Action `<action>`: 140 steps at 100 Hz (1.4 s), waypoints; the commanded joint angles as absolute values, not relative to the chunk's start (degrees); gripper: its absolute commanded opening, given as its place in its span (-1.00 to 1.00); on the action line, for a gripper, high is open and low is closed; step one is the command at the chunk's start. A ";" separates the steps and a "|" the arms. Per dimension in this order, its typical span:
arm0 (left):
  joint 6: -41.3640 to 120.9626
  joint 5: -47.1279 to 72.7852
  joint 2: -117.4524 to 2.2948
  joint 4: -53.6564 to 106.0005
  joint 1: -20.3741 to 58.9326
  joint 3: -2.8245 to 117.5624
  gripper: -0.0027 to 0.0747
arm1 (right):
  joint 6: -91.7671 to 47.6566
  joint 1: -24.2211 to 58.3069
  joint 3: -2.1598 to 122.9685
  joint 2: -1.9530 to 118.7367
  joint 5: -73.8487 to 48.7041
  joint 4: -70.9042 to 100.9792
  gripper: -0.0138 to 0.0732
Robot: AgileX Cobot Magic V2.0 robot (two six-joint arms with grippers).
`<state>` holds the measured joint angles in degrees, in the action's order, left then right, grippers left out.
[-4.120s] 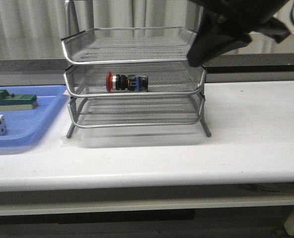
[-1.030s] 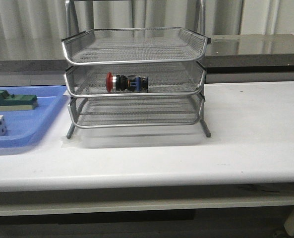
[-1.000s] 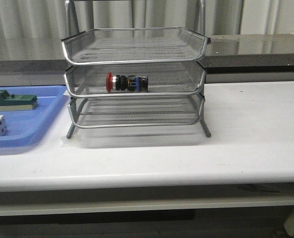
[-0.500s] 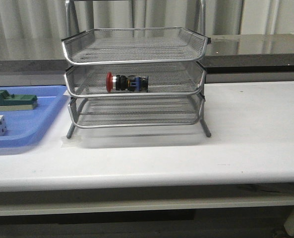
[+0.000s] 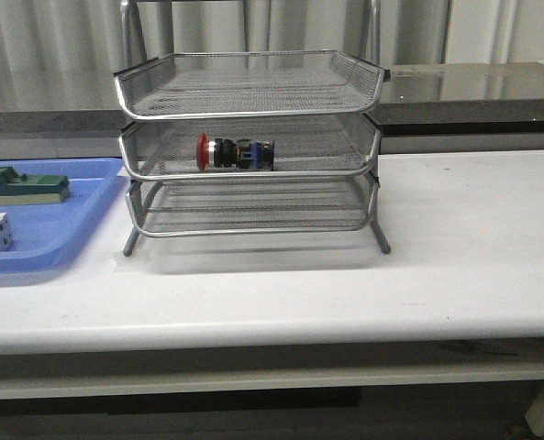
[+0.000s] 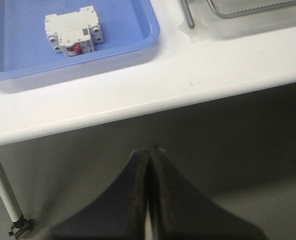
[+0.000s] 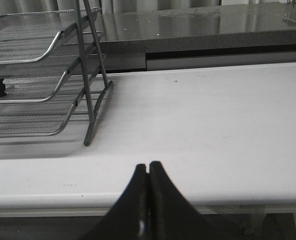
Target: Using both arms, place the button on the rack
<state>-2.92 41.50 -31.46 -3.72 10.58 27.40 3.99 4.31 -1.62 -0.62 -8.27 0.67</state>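
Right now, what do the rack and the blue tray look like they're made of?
The rack: looks like metal, silver wire mesh in a thicker rod frame; you can see through the weave and the rim glints. The blue tray: probably moulded plastic, with an even matte blue surface, rounded corners and a soft raised lip.

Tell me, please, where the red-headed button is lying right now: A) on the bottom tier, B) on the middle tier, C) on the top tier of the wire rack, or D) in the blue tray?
B: the button lies on its side on the middle tier of the rack, with an empty tier above and below it.
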 commanded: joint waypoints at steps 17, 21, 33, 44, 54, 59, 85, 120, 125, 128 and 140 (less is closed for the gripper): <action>-3.67 37.73 -31.43 -3.73 10.23 29.02 -0.97 | 3.93 4.54 -0.49 -1.44 -3.29 0.00 -0.82; -3.67 37.73 -31.43 -3.73 10.23 29.02 -0.97 | 3.93 4.54 -0.49 -1.44 -3.29 0.00 -0.82; -3.67 35.97 -31.43 -3.73 10.23 29.02 -0.97 | 3.93 4.54 -0.49 -1.44 -3.29 0.00 -0.82; -3.67 28.42 -31.29 -3.73 10.23 28.08 -0.97 | 3.93 4.54 -0.49 -1.44 -3.29 0.00 -0.82; -3.67 18.01 -29.74 -4.17 10.23 24.69 -0.97 | 3.93 4.54 -0.49 -1.44 -3.29 0.00 -0.82; -3.67 11.70 -28.33 -4.17 10.23 22.25 -0.97 | 3.93 4.54 -0.49 -1.44 -3.29 0.00 -0.82; -3.67 -3.51 -16.43 -4.27 10.14 7.68 -0.97 | 3.93 4.54 -0.49 -1.44 -3.29 0.00 -0.82; -3.67 -1.83 -1.87 -4.27 4.02 -3.05 -0.97 | 3.93 4.54 -0.49 -1.44 -3.29 0.00 -0.82; -3.67 -1.31 -0.74 -4.27 3.55 -2.94 -0.97 | 3.93 4.54 -0.49 -1.44 -3.29 0.00 -0.82; -3.67 -1.30 -0.21 -4.27 3.45 -2.94 -0.97 | 3.93 4.54 -0.49 -1.44 -3.29 0.00 -0.82; -3.67 -1.30 2.02 -4.27 3.31 -2.94 -0.97 | 3.93 4.54 -0.49 -1.44 -3.29 0.00 -0.82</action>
